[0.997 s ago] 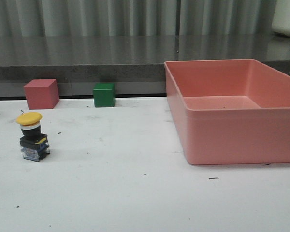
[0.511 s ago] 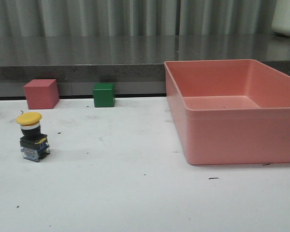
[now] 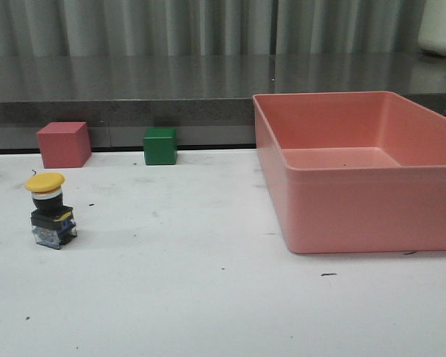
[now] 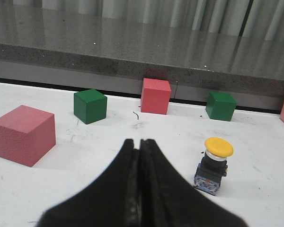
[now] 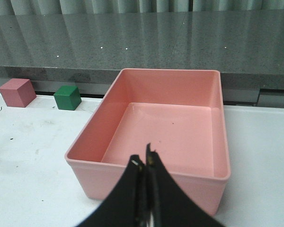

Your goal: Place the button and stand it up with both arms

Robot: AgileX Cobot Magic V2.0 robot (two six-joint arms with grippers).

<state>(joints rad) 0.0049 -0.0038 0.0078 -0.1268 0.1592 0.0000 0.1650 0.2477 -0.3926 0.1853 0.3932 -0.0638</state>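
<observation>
The button [image 3: 50, 209] stands upright on the white table at the left, yellow cap on top and dark blocky base below. The left wrist view shows the same button [image 4: 214, 159] standing a short way off to the side of my left gripper [image 4: 138, 141], whose fingers are shut together with nothing between them. My right gripper [image 5: 145, 160] is also shut and empty, hanging in front of the pink bin [image 5: 213, 175]. Neither arm shows in the front view.
A large pink bin [image 3: 357, 208] fills the right side of the table. A red cube [image 3: 63, 144] and a green cube [image 3: 160, 146] sit along the back edge. The left wrist view shows more cubes: red [image 4: 23, 135], green [image 4: 90, 106], red [image 4: 155, 96], green [image 4: 220, 106].
</observation>
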